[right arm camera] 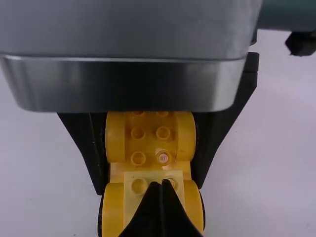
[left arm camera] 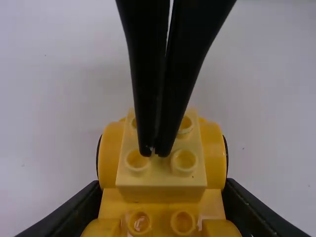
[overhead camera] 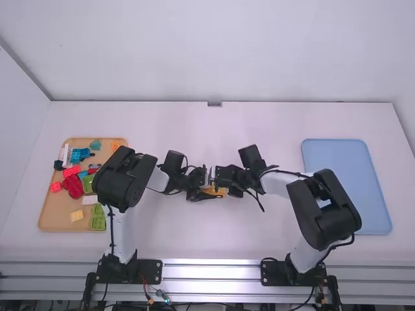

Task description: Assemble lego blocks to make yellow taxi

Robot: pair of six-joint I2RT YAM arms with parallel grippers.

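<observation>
1. Far left on the table (overhead camera: pixel 175 240): a tan tray (overhead camera: pixel 58 217) of loose blocks, among them a red one (overhead camera: pixel 72 186) and a green one (overhead camera: pixel 87 183). My left arm (overhead camera: pixel 123 178) leans over the tray's right edge; swinging back low, it could catch the rim or scatter those pieces.

2. Near the middle, my left jaws (right arm camera: pixel 150 187) pinch the yellow car (right arm camera: pixel 150 133) across its sides. If that grip is light or off-centre, a push from above could tip the car or make it slip down.

3. On one end of the car, between rounded yellow sides, sits a pale yellow block (left arm camera: pixel 163 182). I cannot tell whether it is fully seated. Pressed unevenly, it may lock on one edge and lift at the other.

4. Just right of that, my right jaws (left arm camera: pixel 154 154) are pressed together, tips down on the pale block among its studs. They could skid off a stud, or knock my left jaws, since the two sit very close.

5. Bare table lies beyond and in front of the pair, and further right before the blue tray (overhead camera: pixel 347 194). Backing out rightward looks roomiest; the far wall (overhead camera: pixel 220 58) is well apart.
</observation>
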